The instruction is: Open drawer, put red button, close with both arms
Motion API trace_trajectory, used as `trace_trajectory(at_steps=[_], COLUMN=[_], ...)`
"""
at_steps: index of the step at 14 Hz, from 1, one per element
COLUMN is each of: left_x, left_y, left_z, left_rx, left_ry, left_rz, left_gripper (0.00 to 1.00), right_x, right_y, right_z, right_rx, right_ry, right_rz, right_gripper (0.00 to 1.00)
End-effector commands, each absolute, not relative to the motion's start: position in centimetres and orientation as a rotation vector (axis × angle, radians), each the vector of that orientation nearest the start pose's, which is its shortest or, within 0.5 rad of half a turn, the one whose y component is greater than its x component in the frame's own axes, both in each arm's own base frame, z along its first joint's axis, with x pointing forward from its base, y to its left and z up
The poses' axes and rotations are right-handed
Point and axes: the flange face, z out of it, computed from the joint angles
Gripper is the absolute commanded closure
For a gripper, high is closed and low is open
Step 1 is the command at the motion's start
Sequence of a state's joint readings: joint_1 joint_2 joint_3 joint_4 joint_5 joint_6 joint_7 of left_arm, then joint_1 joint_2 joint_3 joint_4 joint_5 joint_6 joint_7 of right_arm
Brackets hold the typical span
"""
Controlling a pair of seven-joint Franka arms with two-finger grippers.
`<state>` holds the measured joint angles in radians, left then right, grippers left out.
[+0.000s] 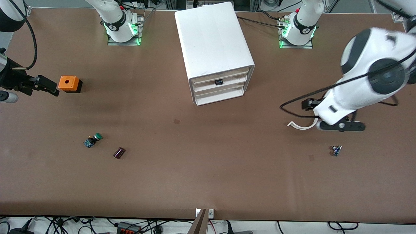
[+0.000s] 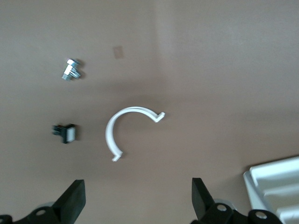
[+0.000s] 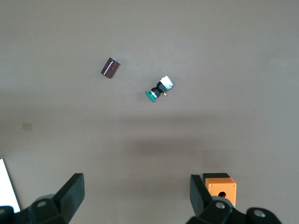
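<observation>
The white cabinet (image 1: 214, 45) stands mid-table, and its second drawer (image 1: 227, 85) with a small black handle sits flush with the others. No red cap shows in any view. A small black part with a pale base (image 2: 65, 133) lies beside a white C-shaped clip (image 2: 114, 130); I cannot tell whether it is the red button. My left gripper (image 1: 341, 126) is open and empty over the table by the clip (image 1: 300, 125), and it also shows in the left wrist view (image 2: 138, 205). My right gripper (image 1: 45, 85) is open and empty beside the orange cube (image 1: 69, 83), and it also shows in the right wrist view (image 3: 137, 200).
A green-capped pushbutton (image 1: 92, 139) and a dark purple cylinder (image 1: 119, 152) lie toward the right arm's end, nearer the front camera. A silver bolt (image 2: 71, 70) lies near the clip and shows in the front view (image 1: 336, 150). The cabinet's corner (image 2: 275, 186) shows in the left wrist view.
</observation>
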<state>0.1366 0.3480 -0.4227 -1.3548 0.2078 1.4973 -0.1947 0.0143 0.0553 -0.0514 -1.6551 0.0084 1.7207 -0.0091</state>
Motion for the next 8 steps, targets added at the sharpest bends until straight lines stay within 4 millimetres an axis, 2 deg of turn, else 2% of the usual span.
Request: trace_trajectory(at_steps=[1, 2, 3, 4, 6, 8], left_x=[61.0, 59.4, 57.9, 57.3, 55.1, 53.3], left_y=[-9.0, -7.6, -6.6, -4.8, -4.5, -3.5], left_z=[57.7, 58.7, 58.7, 58.7, 59.1, 57.5], left_rx=[-2.997, -3.028, -3.081, -3.106, -3.096, -3.106], left_ry=[0.288, 0.304, 0.317, 0.311, 0.315, 0.286], left_rz=[0.163, 0.172, 0.202, 0.172, 0.066, 0.025], left_gripper=[0.00, 0.00, 0.00, 0.00, 0.00, 0.00], right_x=[57.8, 57.8, 57.8, 57.8, 57.8, 57.8], right_y=[-1.9, -1.9, -1.8, -1.8, -1.8, -1.8], right_z=[57.1, 57.1, 57.1, 57.0, 57.1, 57.0], right_rx=[-3.145, -3.145, -3.145, -3.145, -3.145, -3.145], right_ry=[0.014, 0.014, 0.012, 0.014, 0.014, 0.014], right_rz=[-0.019, -0.019, -0.019, -0.017, -0.019, -0.017], right_gripper=[0.00, 0.00, 0.00, 0.00, 0.00, 0.00])
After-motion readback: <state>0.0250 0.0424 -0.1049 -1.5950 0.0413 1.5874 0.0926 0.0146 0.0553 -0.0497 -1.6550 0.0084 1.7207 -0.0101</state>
